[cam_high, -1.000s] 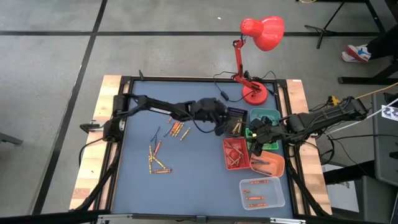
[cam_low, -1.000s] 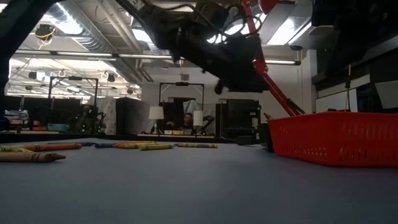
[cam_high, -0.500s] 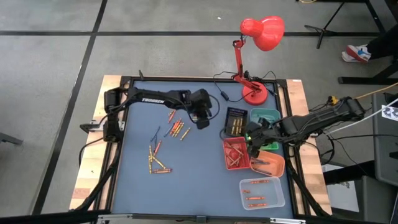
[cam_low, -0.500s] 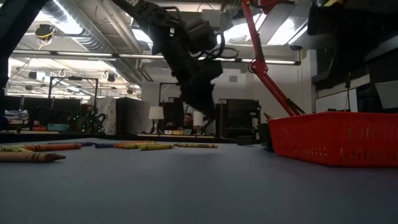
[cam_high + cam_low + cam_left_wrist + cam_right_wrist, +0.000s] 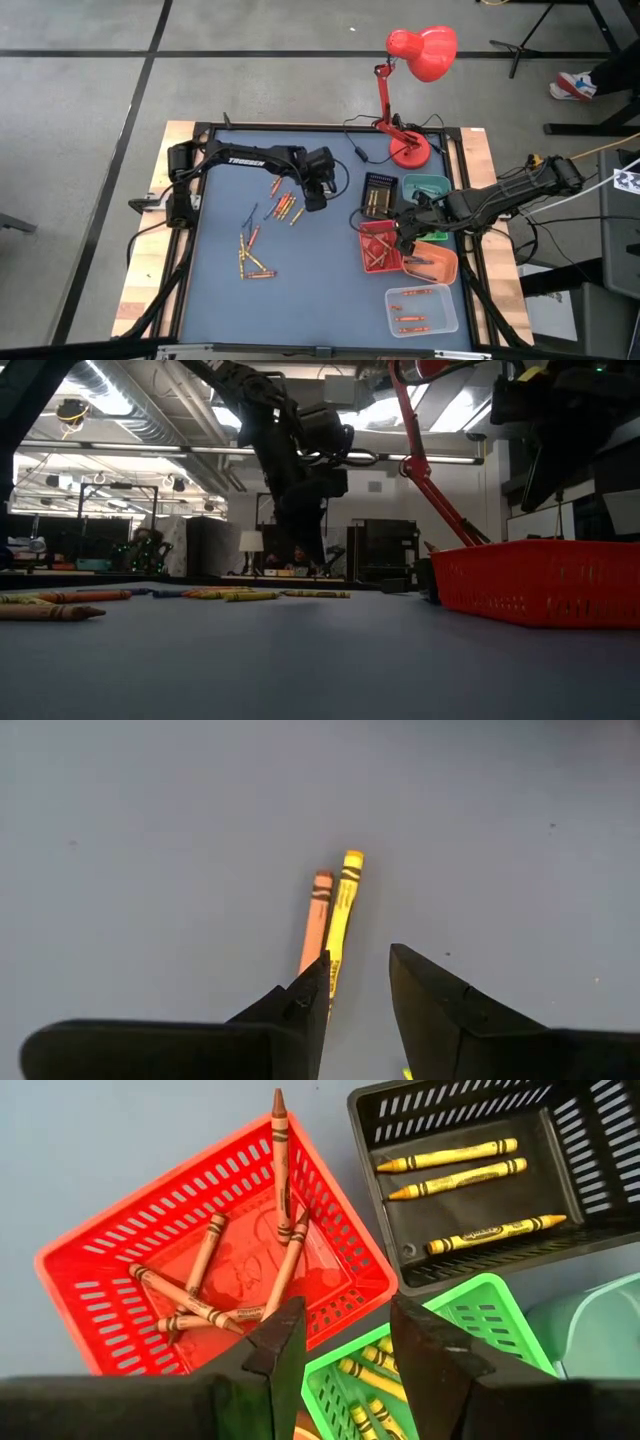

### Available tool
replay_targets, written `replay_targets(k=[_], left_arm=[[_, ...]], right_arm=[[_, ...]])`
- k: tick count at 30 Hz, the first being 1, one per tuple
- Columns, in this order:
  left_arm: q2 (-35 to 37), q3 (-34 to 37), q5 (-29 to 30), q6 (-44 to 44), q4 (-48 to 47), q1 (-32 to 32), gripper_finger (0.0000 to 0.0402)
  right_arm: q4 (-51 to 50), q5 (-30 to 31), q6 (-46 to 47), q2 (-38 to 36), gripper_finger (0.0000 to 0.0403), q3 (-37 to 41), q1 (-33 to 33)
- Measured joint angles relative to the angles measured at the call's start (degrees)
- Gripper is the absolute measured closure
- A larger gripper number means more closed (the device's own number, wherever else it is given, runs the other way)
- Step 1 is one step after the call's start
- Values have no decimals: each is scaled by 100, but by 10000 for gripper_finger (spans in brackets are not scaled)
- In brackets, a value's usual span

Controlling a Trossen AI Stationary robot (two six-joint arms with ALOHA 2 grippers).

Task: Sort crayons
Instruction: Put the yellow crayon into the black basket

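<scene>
Crayons (image 5: pixel 262 243) lay scattered across your blue table (image 5: pixel 310 290), where your left gripper (image 5: pixel 313 200) hung empty with jaws parted over an orange and yellow pair, your right gripper (image 5: pixel 403 232), likewise parted and empty, above the red tray (image 5: pixel 379 247).

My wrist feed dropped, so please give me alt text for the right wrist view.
The open right tool hangs over a red tray of brown crayons, beside a black tray holding three yellow crayons and a green tray.
</scene>
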State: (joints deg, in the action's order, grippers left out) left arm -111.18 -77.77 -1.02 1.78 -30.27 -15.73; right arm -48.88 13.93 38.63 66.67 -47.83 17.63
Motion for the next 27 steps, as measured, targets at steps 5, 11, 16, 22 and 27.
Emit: replay_targets(k=[5,11,16,22,27], left_arm=[[0,212,0,0,18,0,310],[-9,637,2,-2,184,0,310],[-9,823,179,33,373,0,310],[-9,848,313,39,541,-15,310],[-9,849,112,37,742,-13,310]], right_arm=[[0,0,0,0,258,0,-3],[0,0,0,0,258,0,-4],[0,-2,2,-2,258,-2,-2],[0,0,2,-2,258,0,-2],[0,0,2,-2,258,0,-2]])
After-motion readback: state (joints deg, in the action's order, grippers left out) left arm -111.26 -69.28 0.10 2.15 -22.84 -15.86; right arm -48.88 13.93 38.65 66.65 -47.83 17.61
